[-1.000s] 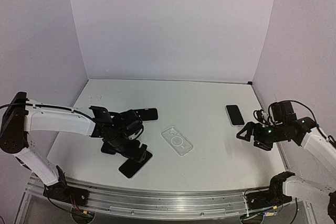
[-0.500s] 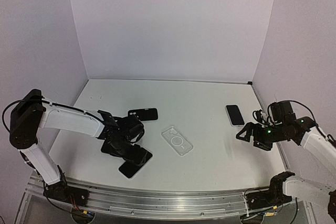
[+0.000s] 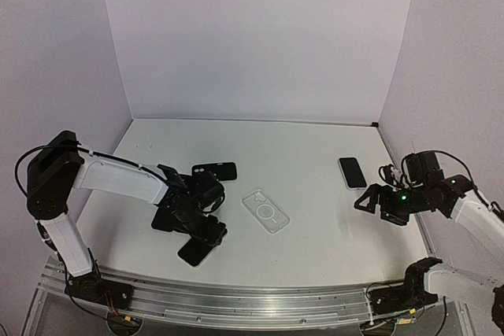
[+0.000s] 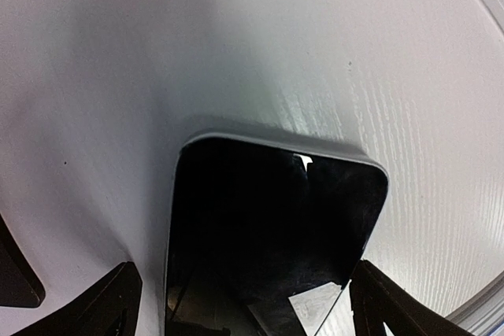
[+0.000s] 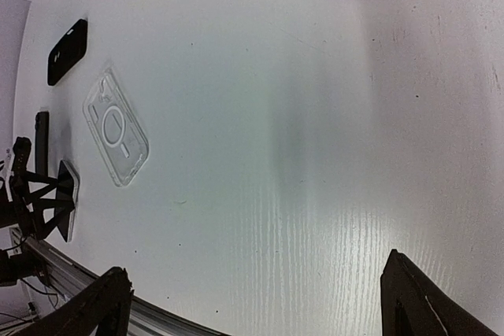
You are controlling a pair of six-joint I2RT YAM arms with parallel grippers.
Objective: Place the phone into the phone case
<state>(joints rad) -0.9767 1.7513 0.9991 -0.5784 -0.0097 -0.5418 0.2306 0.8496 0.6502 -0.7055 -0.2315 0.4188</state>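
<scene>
A black phone [image 3: 193, 253] with a silver edge lies near the table's front left. It fills the lower middle of the left wrist view [image 4: 268, 226]. My left gripper [image 3: 206, 231] is open and low over the phone's far end, one finger [image 4: 102, 304] on each side of it. The clear phone case [image 3: 265, 211] lies flat just right of it and also shows in the right wrist view [image 5: 116, 126]. My right gripper [image 3: 370, 199] is open and empty above the table's right side, far from the case.
A black case [image 3: 215, 171] lies behind the left gripper. Another dark flat object [image 3: 161, 222] lies to the left gripper's left. A second phone in a pale case [image 3: 352, 171] lies at the back right, near the right gripper. The table's metal front rail [image 3: 236, 304] runs along the near edge.
My left arm has swung its elbow rightward and the gripper has settled closer over the black phone, which shifted slightly. The right arm has not moved.
</scene>
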